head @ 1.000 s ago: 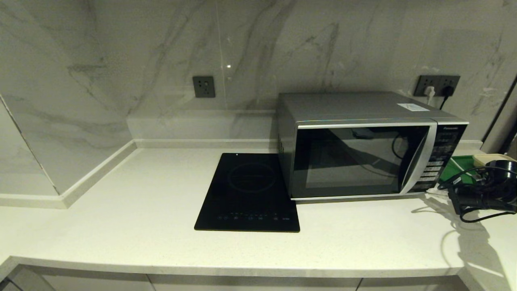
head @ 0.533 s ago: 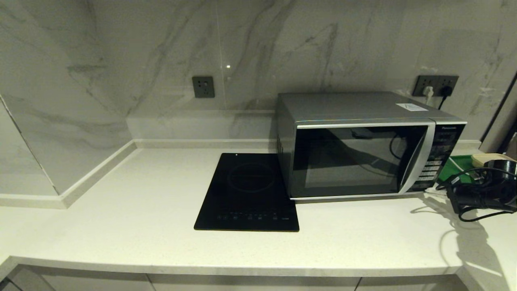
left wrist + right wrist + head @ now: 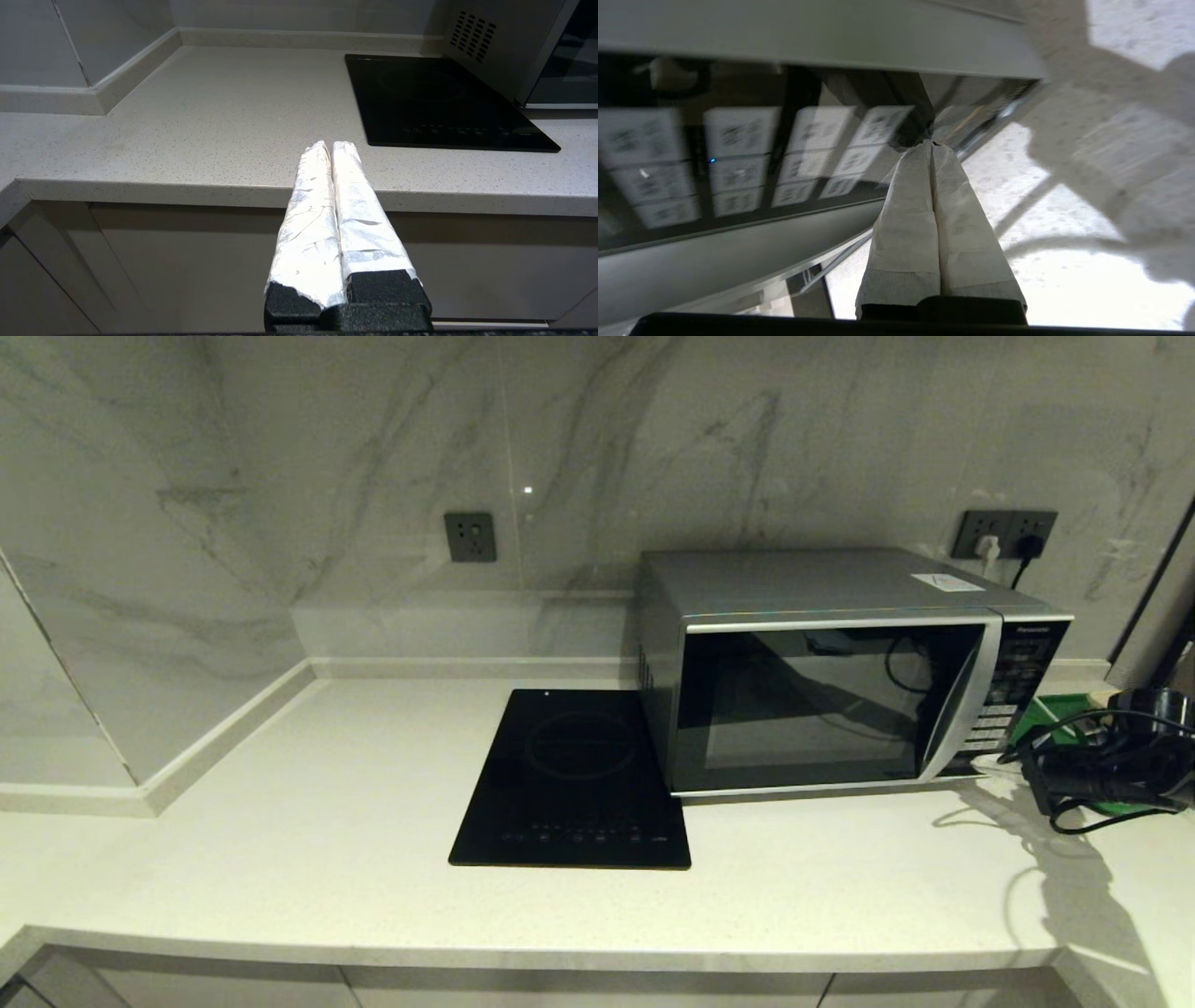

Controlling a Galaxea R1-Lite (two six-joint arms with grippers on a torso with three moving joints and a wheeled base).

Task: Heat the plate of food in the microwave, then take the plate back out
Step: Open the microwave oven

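Kitchen bench (image 3: 280, 859) in pale speckled stone, running along a marbled wall. Hanging off the bench's front edge toward its left end: left gripper (image 3: 331, 145), parked, foil-wrapped fingers (image 3: 310, 205) pressed together on nothing, pointing over the bench. Lying flat near the bench's middle, front edge set back from the bench's front edge: black induction cooktop (image 3: 574, 779), right side just beside the microwave. Standing toward the bench's right end, back near the wall: microwave (image 3: 840, 672), silver-grey, dark glass door shut, curved silver handle (image 3: 962, 709) and button panel (image 3: 1013, 695) on its right; power cord (image 3: 1022, 569) running up to a wall socket (image 3: 1006, 532) behind. Plate of food showing in no view; whether sitting inside the microwave cannot be told through the dark door. Reaching in at the bench's right end, in front of a green tray (image 3: 1050, 723): right gripper (image 3: 930, 143), wrapped fingers (image 3: 906, 224) closed together on nothing, tips right at the lower corner of the button panel, contact not clear. Right arm (image 3: 1111, 770) black, with looping cables, casting a shadow on the bench below.
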